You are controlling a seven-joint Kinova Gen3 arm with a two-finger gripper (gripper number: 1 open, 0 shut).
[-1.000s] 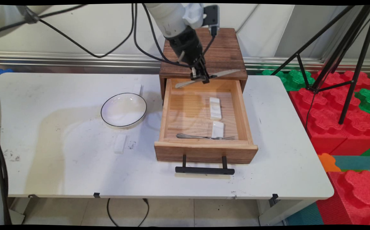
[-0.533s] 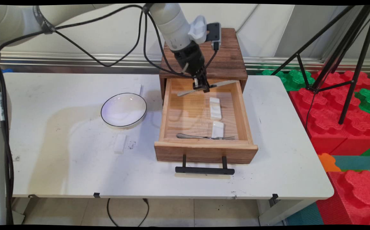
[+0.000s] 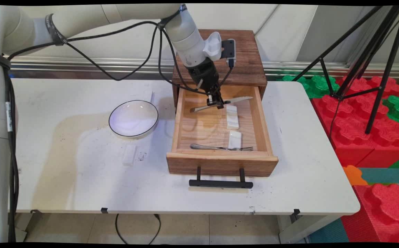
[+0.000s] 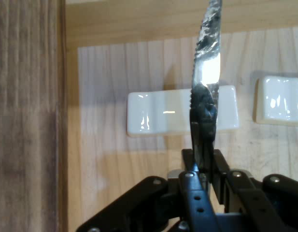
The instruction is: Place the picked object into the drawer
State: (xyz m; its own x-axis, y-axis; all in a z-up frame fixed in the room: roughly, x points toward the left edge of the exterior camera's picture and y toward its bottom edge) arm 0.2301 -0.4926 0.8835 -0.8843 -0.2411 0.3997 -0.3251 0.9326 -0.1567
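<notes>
My gripper (image 3: 216,102) is shut on a metal knife (image 3: 221,103), held level above the far part of the open wooden drawer (image 3: 222,162). In the hand view the knife (image 4: 205,72) rises from between the fingers (image 4: 199,169), its serrated blade crossing over a white rest (image 4: 153,113). That white rest (image 3: 232,117) lies on the drawer floor just below and right of the gripper. A second white rest (image 3: 234,139) lies nearer the drawer front, also seen as the rest (image 4: 279,104) at the hand view's right. A fork (image 3: 220,148) lies along the drawer's front wall.
A brown wooden cabinet (image 3: 240,65) stands behind the drawer. A white bowl with a dark rim (image 3: 133,118) sits on the table (image 3: 65,179) to the left, with a small white rest (image 3: 129,155) in front of it. A black tripod (image 3: 375,69) and red foam blocks (image 3: 364,137) stand at right.
The gripper has come down with the knife over the drawer's far part, beside the far white rest.
</notes>
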